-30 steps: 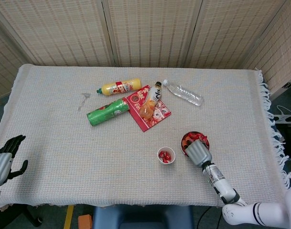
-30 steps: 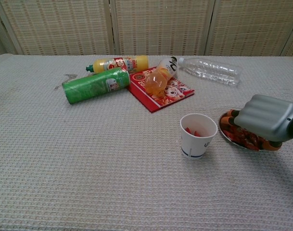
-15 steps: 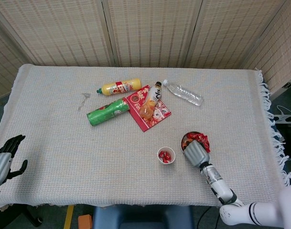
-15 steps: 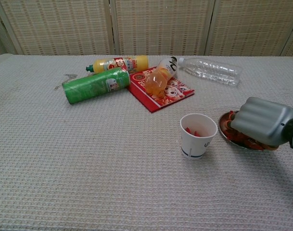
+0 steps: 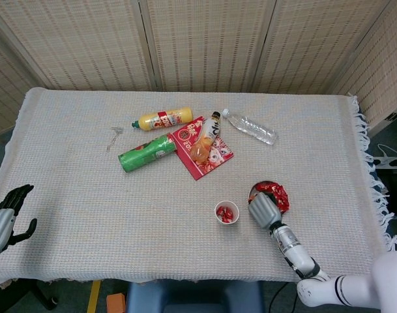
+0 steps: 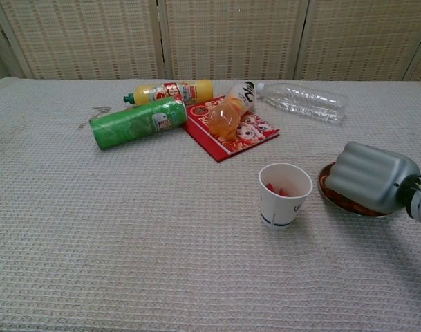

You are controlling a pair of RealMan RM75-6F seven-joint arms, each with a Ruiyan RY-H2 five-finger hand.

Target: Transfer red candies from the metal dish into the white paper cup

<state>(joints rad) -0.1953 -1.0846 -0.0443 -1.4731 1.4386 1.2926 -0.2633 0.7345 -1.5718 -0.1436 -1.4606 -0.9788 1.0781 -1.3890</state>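
The white paper cup stands upright with a few red candies inside. Just right of it sits the metal dish holding red candies. My right hand hovers over the dish's near left side, between dish and cup, its back toward both cameras. Its fingers curl underneath, and whatever is in them is hidden. My left hand hangs off the table's near left corner with fingers spread and nothing in it.
At mid-table lie a green can, a yellow bottle, a red packet with an orange bottle on it, and a clear water bottle. A small metal clip lies further left.
My right hand has shifted slightly toward the cup, staying over the dish. The left hand has barely moved.
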